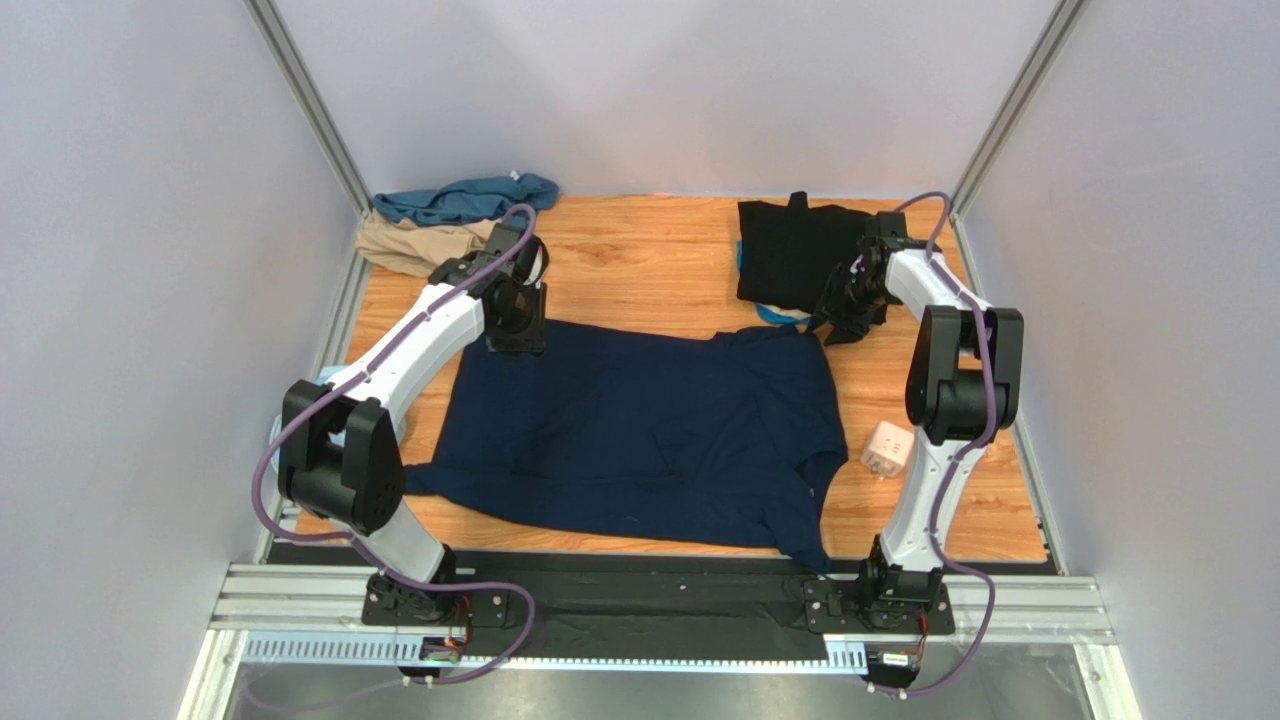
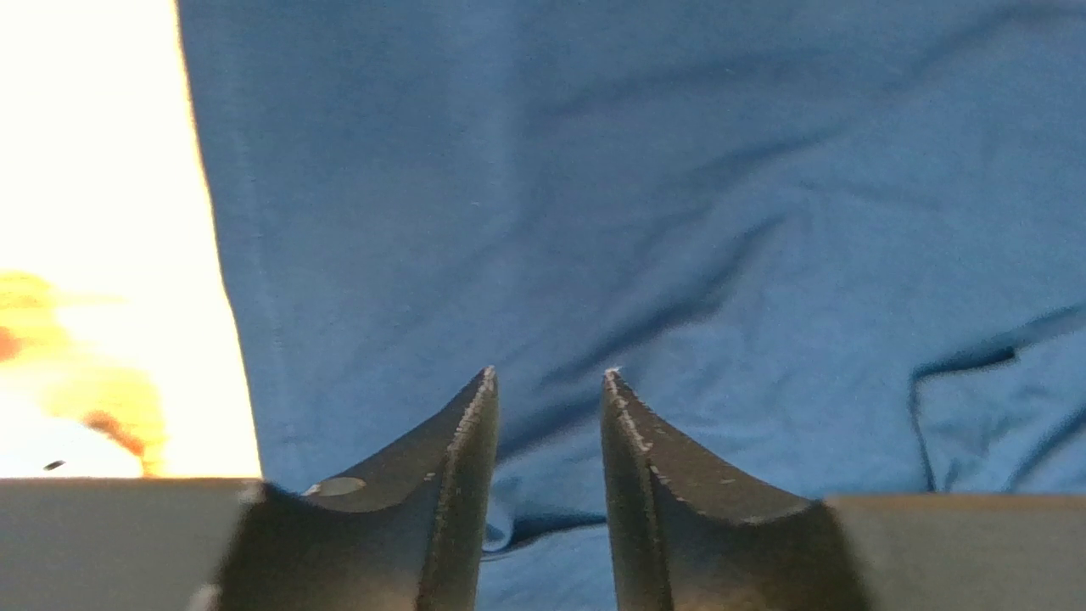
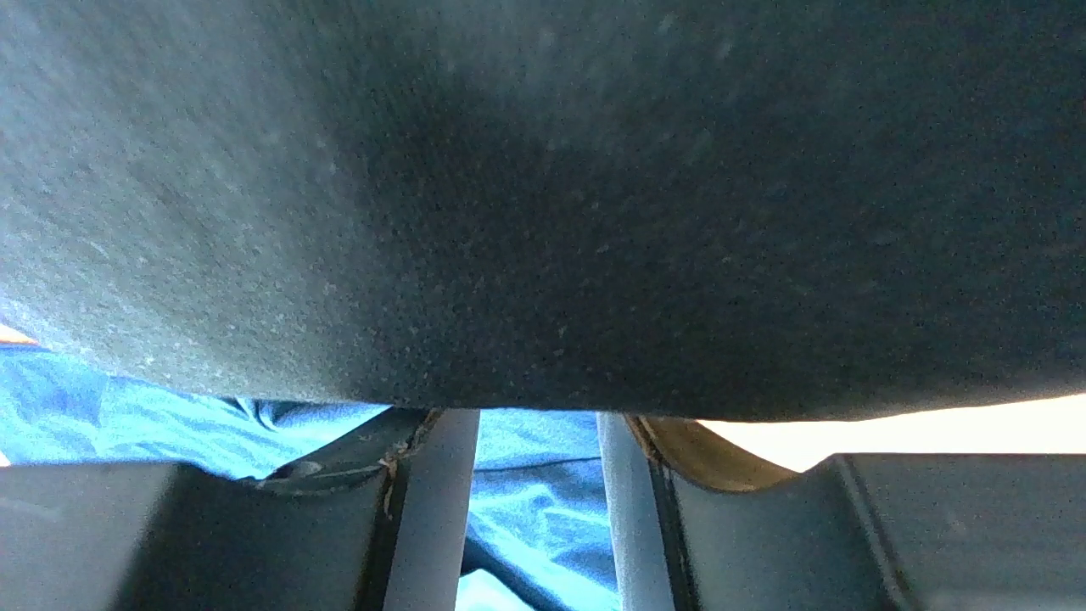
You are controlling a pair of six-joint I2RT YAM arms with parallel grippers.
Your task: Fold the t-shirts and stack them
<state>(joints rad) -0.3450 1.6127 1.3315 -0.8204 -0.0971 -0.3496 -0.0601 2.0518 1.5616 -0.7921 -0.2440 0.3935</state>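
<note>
Soft, even light from above fills the top view. The counter (image 1: 646, 263) is sharp from edge to edge, with only faint, soft shadows. In the left wrist view the bare counter beside the cloth is blown out to white-yellow glare, and the navy t-shirt (image 2: 637, 191) shows a brighter blue. The right wrist view is dim: the black t-shirt (image 3: 548, 191) looms blurred and grainy, the fingers (image 3: 434, 509) shadowed.

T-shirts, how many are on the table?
4. The navy t-shirt is spread in the middle, the black t-shirt is folded far right, and the teal t-shirt and tan t-shirt are bunched far left. More could hide underneath.
</note>
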